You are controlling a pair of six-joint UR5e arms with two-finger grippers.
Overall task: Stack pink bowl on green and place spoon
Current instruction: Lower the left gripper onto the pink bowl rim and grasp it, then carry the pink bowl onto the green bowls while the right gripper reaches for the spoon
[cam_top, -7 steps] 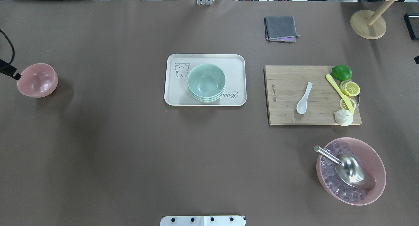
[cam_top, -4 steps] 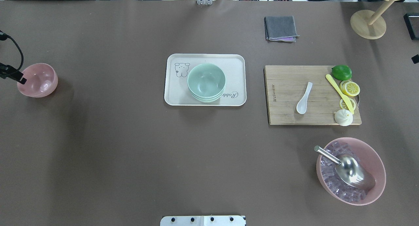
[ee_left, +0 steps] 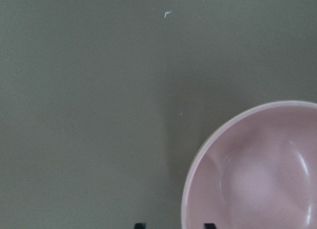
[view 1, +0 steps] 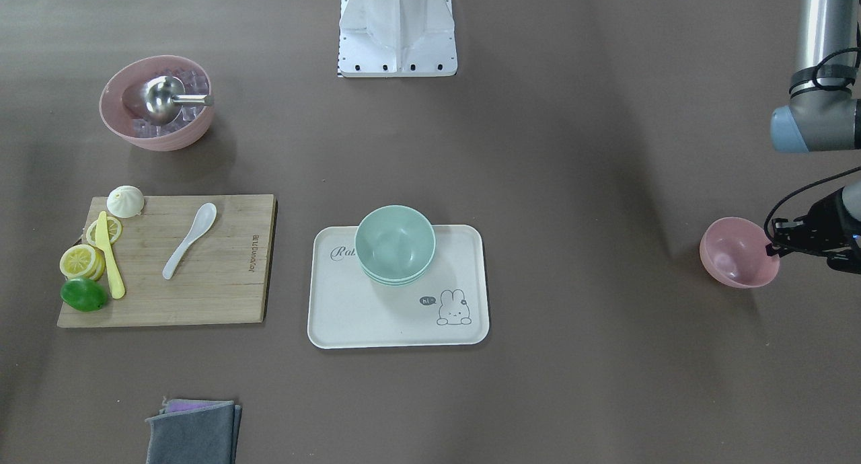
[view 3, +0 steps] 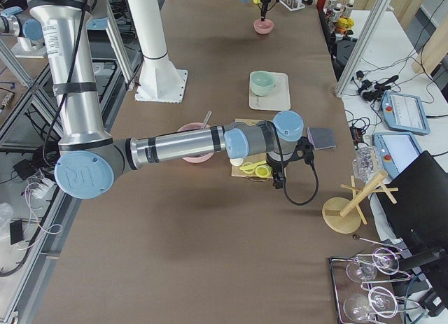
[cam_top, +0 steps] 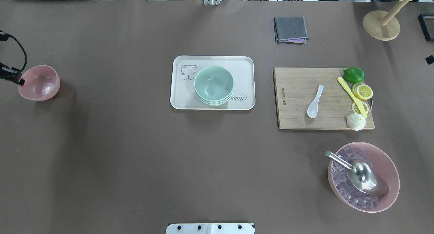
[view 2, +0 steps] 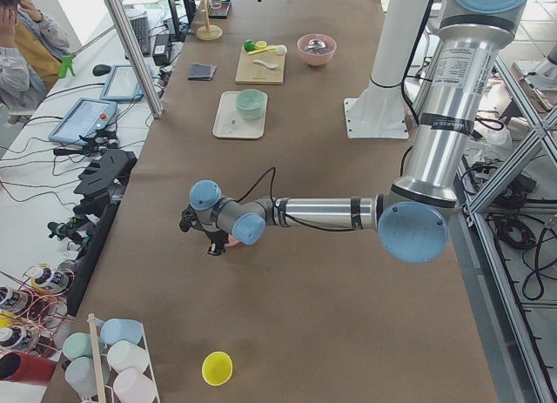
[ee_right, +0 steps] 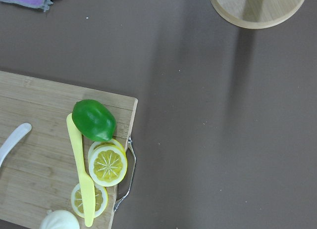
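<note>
The small pink bowl (cam_top: pixel 40 83) stands at the far left of the table, but at the right in the front view (view 1: pixel 736 252). My left gripper (cam_top: pixel 20 80) is at its left rim. In the left wrist view the gripper (ee_left: pixel 174 225) is open, its two fingertips either side of the bowl's rim (ee_left: pixel 257 174). The green bowls (cam_top: pixel 213 83) are stacked on a white tray (cam_top: pixel 183 100) at the centre. The white spoon (cam_top: pixel 315 101) lies on a wooden board (cam_top: pixel 295 118). My right gripper shows only as a black bit at the right edge (cam_top: pixel 429 59); I cannot tell if it is open or shut.
On the board are a lime (cam_top: pixel 353 74), lemon slices (cam_top: pixel 362 91), a yellow knife (cam_top: pixel 351 96) and a bun (cam_top: pixel 356 122). A large pink bowl (cam_top: pixel 390 162) holds ice cubes and a metal scoop. A grey cloth (cam_top: pixel 291 29) and a wooden stand (cam_top: pixel 381 25) are at the back right.
My left gripper has come further into view and settled at the pink bowl's left rim. The bowl, spoon and green bowls have not moved.
</note>
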